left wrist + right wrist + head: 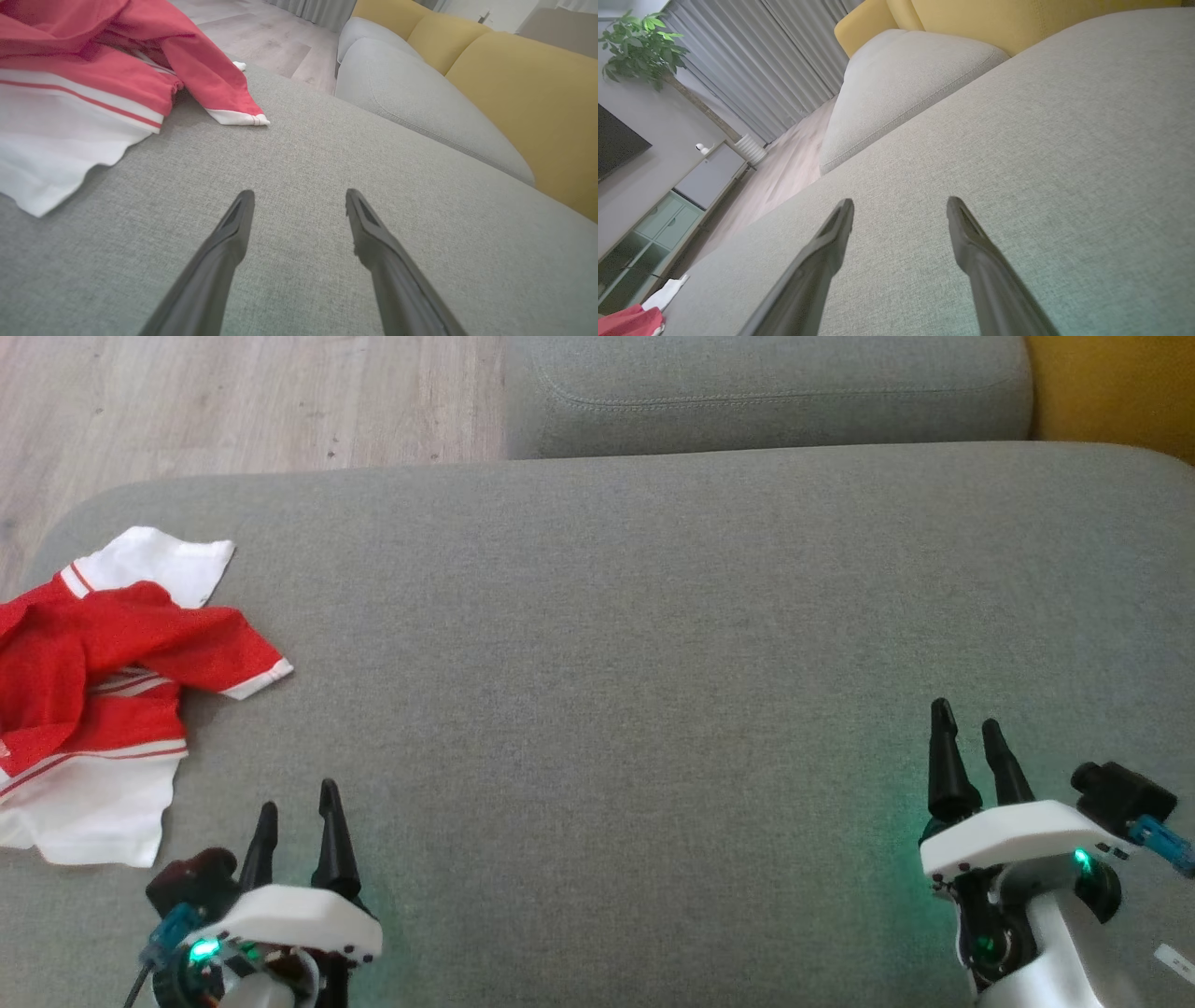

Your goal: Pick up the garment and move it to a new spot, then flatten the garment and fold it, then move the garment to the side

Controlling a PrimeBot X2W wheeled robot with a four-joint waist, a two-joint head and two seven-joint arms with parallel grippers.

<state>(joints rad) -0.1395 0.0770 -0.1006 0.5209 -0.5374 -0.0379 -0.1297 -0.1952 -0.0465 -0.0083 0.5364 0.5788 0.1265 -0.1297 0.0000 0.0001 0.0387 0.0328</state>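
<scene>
The garment (93, 681) is a crumpled red shirt with white trim and a white lower part, lying at the far left of the grey cushion (607, 644). One red sleeve with a white cuff sticks out to the right. My left gripper (299, 798) hovers open just right of the garment's lower white hem, touching nothing. In the left wrist view the garment (93, 79) lies up and left of the open left gripper (299, 198). My right gripper (966, 723) stands open far to the right over bare cushion. The right wrist view has the right gripper (900, 205) open, with a scrap of the garment (630, 321) at the bottom left.
A second grey cushion (766, 392) sits beyond the first, with a yellow backrest (1111, 387) at the top right. Wooden floor (233, 401) runs past the cushion's far left edge. A plant (640, 42), curtains (752, 60) and a low cabinet (668, 210) stand across the room.
</scene>
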